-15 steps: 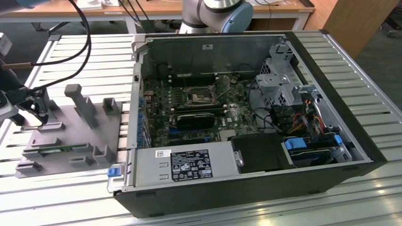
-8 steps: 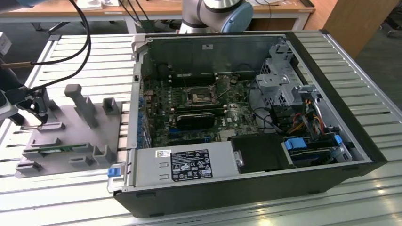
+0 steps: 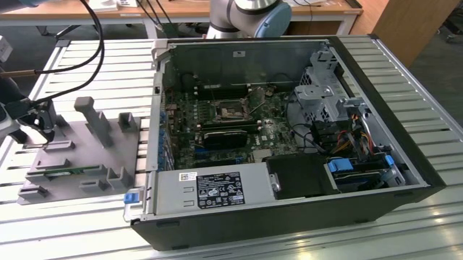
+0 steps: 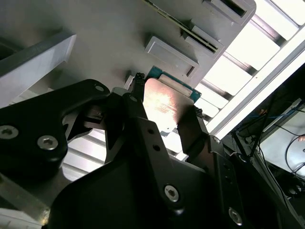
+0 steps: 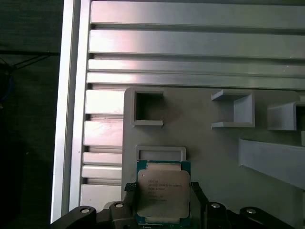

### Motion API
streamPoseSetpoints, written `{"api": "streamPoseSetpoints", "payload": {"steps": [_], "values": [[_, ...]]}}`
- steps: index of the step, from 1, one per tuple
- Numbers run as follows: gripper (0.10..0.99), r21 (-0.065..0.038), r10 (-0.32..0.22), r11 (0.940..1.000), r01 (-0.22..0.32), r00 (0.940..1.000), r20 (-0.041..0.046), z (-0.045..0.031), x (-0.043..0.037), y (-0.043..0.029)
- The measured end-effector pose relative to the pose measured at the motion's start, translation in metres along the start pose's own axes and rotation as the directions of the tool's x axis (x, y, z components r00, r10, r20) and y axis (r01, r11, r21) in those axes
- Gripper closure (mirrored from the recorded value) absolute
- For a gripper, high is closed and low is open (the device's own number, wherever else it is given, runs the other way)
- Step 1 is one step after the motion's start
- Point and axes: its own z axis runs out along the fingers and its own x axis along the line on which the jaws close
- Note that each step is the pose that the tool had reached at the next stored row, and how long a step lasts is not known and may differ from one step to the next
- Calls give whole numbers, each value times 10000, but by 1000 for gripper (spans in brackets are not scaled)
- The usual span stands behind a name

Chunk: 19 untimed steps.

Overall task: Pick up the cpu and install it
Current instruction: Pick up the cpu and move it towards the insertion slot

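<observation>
I am clamping my end effector (image 5: 163, 196) on the cpu (image 5: 162, 186), holding it above the grey fixture tray (image 3: 87, 157). The tray is lying on the slatted metal counter (image 3: 426, 86). In the exterior view, the open computer case (image 3: 289, 135) is sitting at the tray's three o'clock.

A slatted metal table (image 3: 428, 116) catches bright light on its front slats at the exterior view's left, with a white-framed wooden desk (image 3: 181, 11) running behind it, and a wooden panel (image 3: 405, 27) and dark grey floor (image 3: 450, 65) off its far corner at the exterior view's right.
</observation>
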Motion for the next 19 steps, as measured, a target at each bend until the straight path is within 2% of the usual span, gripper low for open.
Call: {"api": "streamPoseSetpoints", "payload": {"steps": [19], "values": [[553, -3, -1, 10000, 1, 10000, 4, -210, 3, 15]]}}
